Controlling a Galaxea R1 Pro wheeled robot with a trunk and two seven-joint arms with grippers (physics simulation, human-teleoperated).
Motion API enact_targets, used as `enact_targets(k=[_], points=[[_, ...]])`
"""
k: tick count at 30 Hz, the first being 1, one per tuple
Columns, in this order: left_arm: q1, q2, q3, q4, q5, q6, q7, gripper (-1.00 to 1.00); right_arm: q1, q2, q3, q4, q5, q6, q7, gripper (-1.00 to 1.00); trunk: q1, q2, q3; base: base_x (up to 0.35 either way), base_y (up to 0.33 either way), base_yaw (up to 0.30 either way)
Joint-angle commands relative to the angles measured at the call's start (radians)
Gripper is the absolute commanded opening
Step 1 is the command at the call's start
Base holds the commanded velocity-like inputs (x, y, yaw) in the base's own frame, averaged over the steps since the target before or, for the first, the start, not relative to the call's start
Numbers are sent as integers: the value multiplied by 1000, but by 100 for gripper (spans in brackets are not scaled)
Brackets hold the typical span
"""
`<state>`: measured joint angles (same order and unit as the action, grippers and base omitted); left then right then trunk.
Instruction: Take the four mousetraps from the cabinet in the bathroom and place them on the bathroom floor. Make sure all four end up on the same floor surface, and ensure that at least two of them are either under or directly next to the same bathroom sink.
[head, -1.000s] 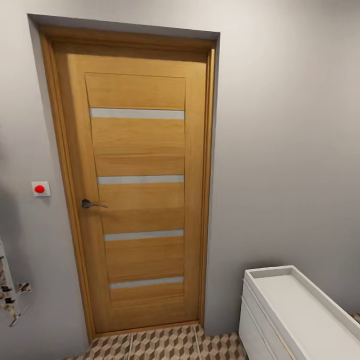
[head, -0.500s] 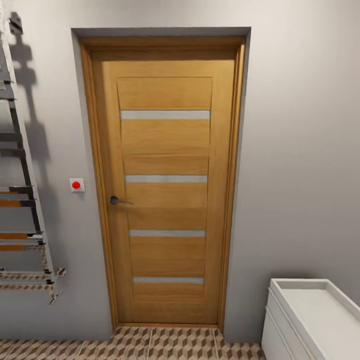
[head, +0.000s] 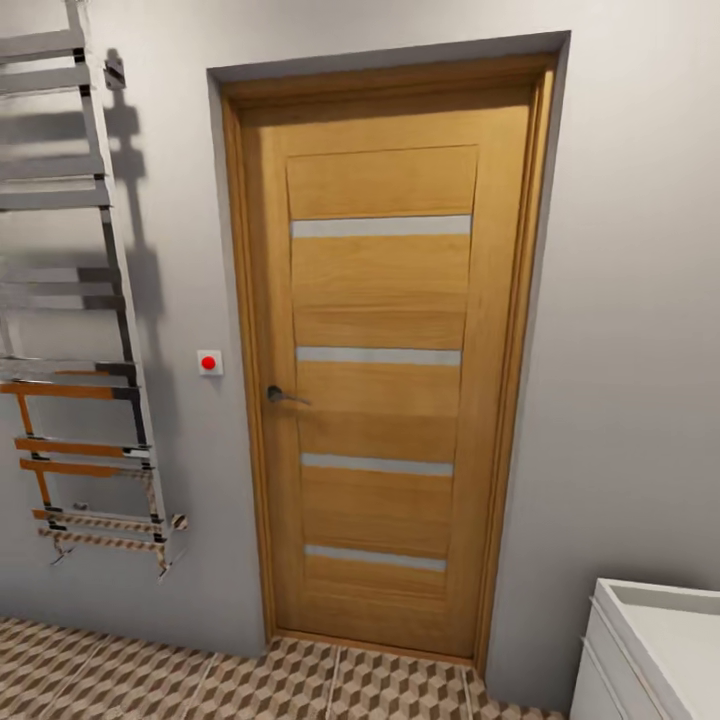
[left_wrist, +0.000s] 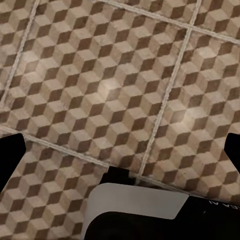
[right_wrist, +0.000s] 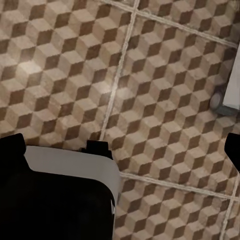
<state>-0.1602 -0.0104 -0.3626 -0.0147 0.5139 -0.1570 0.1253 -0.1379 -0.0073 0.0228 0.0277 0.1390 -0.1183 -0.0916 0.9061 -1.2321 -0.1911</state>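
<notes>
We see an orange-brown wooden door (head: 385, 400) crossed by four pale grey horizontal strips, set in a frame of the same wood, with a dark metal lever handle (head: 284, 396). The wall (head: 630, 330) around it is a plain light grey. Beside the frame sits a small white switch plate with a red round button (head: 209, 362). The towel rail (head: 75, 300) is shiny chrome, its lower bars reflecting orange. The bathroom floor (left_wrist: 120, 85) carries a brown, beige and white cube pattern with pale grout lines. The vanity unit (head: 655, 655) is white.
</notes>
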Motion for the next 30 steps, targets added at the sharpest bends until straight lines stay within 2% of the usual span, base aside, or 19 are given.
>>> enact_targets(k=[1, 9, 30], points=[[-1, 0, -9, 1, 7, -3, 4, 100, -1, 0, 2, 3, 9, -4, -4, 100, 0, -1, -3, 0, 0, 233], [-1, -1, -8, 1, 11, 1, 7, 100, -1, -1, 3, 3, 10, -4, -3, 100, 0, -1, -9, 0, 0, 156], [-1, -7, -5, 1, 12, 5, 7, 100, -1, 1, 1, 2, 11, -5, -10, 100, 0, -1, -20, 0, 0, 43]])
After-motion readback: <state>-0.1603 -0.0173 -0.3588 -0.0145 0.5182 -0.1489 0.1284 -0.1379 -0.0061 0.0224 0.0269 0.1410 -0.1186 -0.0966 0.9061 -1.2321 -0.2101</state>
